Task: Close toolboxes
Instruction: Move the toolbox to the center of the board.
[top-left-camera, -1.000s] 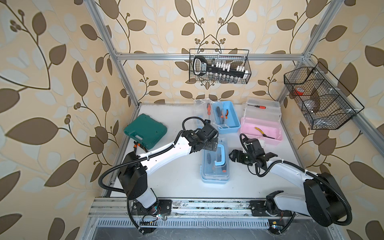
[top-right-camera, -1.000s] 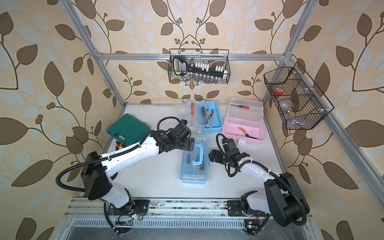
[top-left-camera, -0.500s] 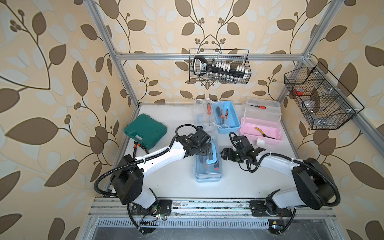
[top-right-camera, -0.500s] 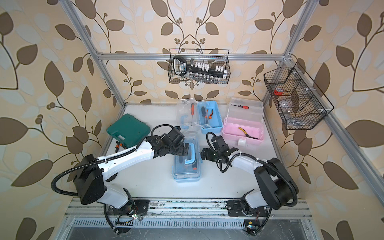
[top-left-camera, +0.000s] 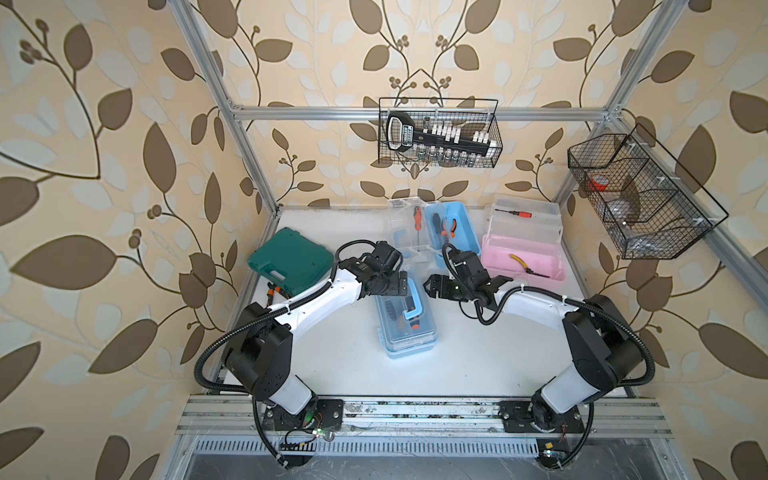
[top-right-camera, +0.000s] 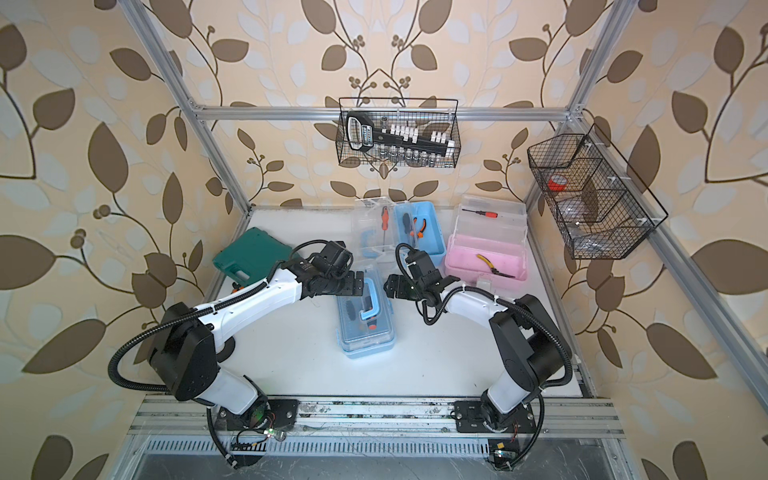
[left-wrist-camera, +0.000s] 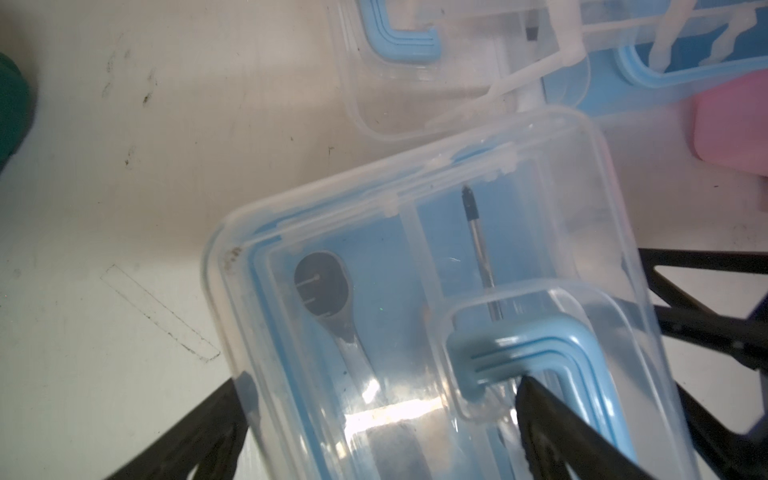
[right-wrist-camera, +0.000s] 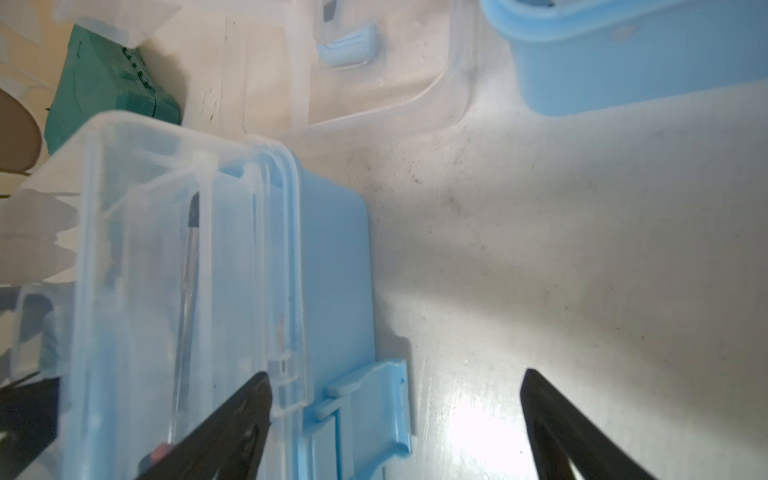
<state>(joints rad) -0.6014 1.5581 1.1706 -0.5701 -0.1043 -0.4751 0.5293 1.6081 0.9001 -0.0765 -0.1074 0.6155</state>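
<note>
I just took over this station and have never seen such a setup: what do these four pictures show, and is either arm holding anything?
Two white robot arms, each ending in a black two-fingered pincer. Two pictures look down on the whole table; two come from cameras on the arms' wrists. On the table: a near blue toolbox, lid down; a far blue toolbox and a pink toolbox, both open; a green case. Wire baskets hang on the walls. The left pincer and right pincer sit at the near box's far end, both open, holding nothing.
</note>
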